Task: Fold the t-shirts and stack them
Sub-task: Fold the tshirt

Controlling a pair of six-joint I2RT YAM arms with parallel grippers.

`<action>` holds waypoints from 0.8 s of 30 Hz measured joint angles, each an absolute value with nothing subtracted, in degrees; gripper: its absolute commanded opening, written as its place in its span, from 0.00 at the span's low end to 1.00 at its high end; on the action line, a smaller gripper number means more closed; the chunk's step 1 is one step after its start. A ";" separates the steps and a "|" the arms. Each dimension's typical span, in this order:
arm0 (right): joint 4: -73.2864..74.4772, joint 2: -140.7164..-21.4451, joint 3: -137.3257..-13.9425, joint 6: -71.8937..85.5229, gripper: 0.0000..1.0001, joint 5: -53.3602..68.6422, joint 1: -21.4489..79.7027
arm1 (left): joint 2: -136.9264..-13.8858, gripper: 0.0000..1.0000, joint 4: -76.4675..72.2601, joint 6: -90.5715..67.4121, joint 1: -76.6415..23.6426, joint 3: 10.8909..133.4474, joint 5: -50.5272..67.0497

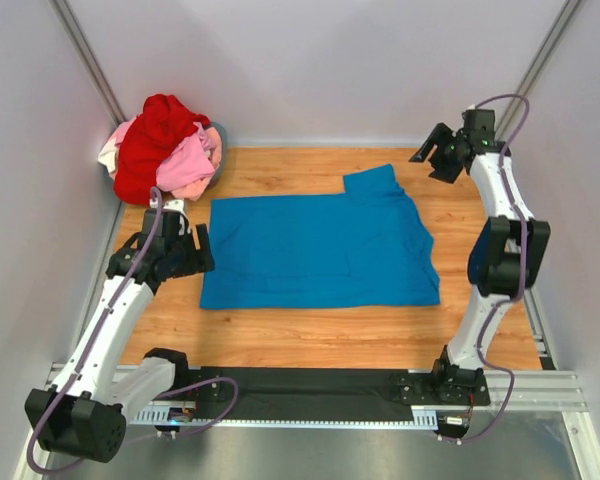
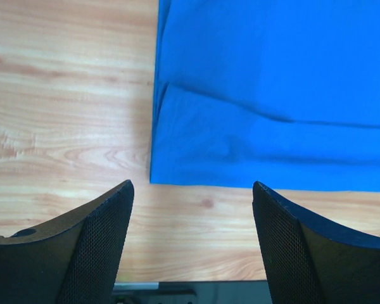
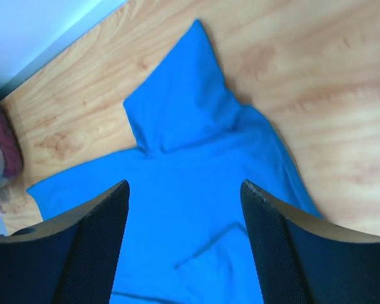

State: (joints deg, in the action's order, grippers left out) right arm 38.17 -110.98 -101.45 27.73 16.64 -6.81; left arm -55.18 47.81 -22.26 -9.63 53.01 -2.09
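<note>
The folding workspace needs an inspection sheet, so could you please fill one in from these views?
Surface: wooden table, no spills seen.
Job's things: blue t-shirt lying flat mid-table, one sleeve pointing to the far edge; heap of red and pink t-shirts in the far left corner.
Clutter: nothing seen.
Grippers: left gripper open, empty, at the shirt's left edge; right gripper open, empty, near the sleeve.
Cables: purple cables along both arms.
Surroundings: white walls.
</note>
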 measured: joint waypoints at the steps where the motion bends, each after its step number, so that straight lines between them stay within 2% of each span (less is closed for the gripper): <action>1: 38.74 -114.85 -105.91 27.31 0.72 17.58 -6.81 | -55.20 0.82 48.34 -21.74 -9.63 52.12 -1.78; 7: 38.48 -138.72 -134.82 26.00 0.74 20.56 -6.24 | -55.61 0.81 47.94 -19.94 -9.63 51.31 0.21; 11: 37.12 -145.91 -140.62 26.06 0.74 20.84 -4.95 | -56.77 0.80 47.48 -19.31 -9.63 51.31 1.48; 16: 35.44 -151.85 -141.40 26.06 0.73 20.18 -2.59 | -56.97 0.80 47.35 -19.11 -9.63 51.31 1.52; 18: 34.70 -153.73 -141.40 26.30 0.70 19.94 -1.48 | -56.97 0.80 47.35 -19.11 -9.63 51.31 1.50; 22: 32.69 -154.06 -141.18 26.30 0.57 18.98 -0.21 | -56.99 0.80 47.33 -19.11 -9.63 51.31 1.41; 23: 32.23 -154.10 -140.75 26.35 0.48 18.94 0.01 | -57.01 0.80 47.35 -19.11 -9.63 51.31 1.32; 24: 31.68 -154.10 -140.44 26.30 0.44 18.98 0.12 | -57.06 0.80 47.35 -19.11 -9.63 51.31 1.23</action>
State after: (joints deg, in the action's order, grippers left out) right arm 31.68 -154.10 -140.44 26.30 18.98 0.12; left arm -57.06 47.35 -19.11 -9.63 51.31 1.23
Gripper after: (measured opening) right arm 0.541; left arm 0.803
